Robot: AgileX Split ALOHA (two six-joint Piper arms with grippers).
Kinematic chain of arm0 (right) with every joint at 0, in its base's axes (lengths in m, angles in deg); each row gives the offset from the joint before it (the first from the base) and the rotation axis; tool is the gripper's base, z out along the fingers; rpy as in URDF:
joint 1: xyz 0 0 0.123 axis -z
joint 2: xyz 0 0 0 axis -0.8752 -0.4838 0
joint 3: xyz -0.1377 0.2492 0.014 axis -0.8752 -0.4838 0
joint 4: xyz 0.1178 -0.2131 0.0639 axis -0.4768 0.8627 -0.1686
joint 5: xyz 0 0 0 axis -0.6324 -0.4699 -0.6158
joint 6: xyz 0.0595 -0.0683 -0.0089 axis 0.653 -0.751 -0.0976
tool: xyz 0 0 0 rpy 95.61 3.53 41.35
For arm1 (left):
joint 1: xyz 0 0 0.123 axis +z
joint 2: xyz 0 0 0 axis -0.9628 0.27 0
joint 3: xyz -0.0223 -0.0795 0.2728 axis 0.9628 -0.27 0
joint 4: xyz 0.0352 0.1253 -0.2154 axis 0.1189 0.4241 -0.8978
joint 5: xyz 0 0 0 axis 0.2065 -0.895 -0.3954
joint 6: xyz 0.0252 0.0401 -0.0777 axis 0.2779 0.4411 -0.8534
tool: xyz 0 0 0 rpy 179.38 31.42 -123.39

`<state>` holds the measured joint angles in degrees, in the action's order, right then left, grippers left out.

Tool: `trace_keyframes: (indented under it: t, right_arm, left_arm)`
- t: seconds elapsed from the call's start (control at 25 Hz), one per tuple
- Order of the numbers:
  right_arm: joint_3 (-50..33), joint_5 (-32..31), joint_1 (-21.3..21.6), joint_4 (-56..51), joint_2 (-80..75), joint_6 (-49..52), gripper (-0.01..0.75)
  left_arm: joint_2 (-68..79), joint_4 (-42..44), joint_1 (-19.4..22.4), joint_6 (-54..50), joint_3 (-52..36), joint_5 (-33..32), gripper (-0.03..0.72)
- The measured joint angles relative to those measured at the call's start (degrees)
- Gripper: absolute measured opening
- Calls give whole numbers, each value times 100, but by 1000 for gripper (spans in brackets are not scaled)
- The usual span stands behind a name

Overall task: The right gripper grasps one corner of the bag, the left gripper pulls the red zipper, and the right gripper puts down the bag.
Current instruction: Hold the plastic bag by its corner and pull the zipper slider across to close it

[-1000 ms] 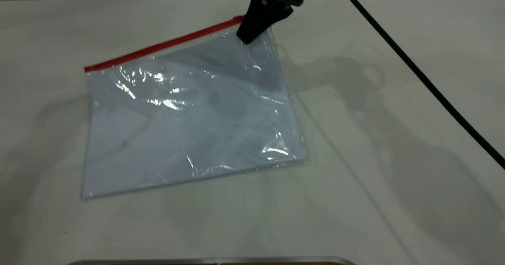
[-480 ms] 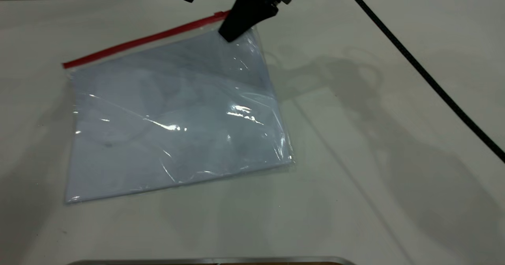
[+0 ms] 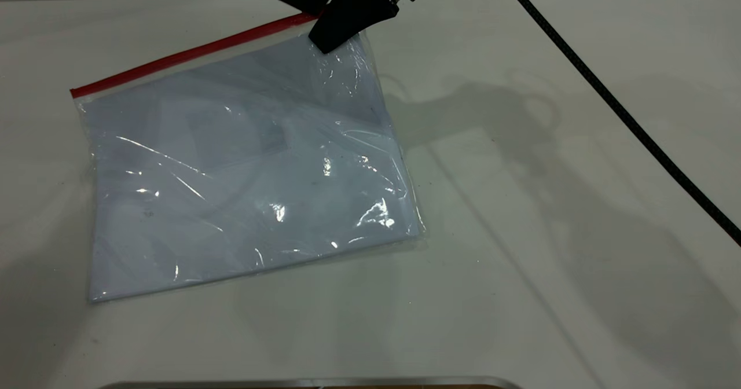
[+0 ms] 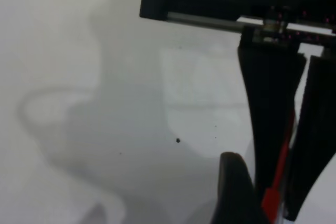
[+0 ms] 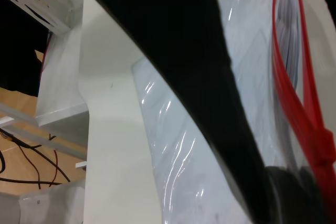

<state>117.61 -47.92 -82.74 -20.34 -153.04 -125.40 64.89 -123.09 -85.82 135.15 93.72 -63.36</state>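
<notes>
The bag [image 3: 231, 169] is a thin clear plastic pouch with white paper inside; I judge it light, limp and slippery, so it will sag and crumple rather than hold its shape, and a pull on the slider would drag it across the surface [image 3: 550, 232] unless one end is pinned. The best hold is the corner [image 3: 338, 44] at the end of the red strip, where plastic runs past the paper. The right pincer [image 3: 324, 41] is clenched on that corner, holding it well above the surface while the rest of the bag slopes down from it. The red zipper [image 3: 185, 59] runs along the far long edge, and in the right wrist view its two lips look parted (so likely open there). The left pincer [image 3: 315, 7] sits just beside the right one at the same end of the strip; the left wrist view shows red between its jaws [image 4: 273, 192], but whether they grip it I cannot tell.

Count: one bag, one zipper strip, two pincers, one black cable [image 3: 608, 94]
</notes>
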Motion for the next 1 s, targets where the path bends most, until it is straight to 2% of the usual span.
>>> trace_keyframes:
  t: [0.24, 0.56, 1.0]
  right_arm:
    - [0, -18, 0, 0, 140, -105, 33]
    - [7, 44, 0, 118, 157, -118, 33]
    - [18, 41, 99, 210, 164, -118, 33]
  left_arm:
    - [156, -2, -23, 0, 6, 18, 512]
    - [156, 117, -53, 5, 282, -111, 416]
    - [156, 125, -61, -102, 450, -132, 403]
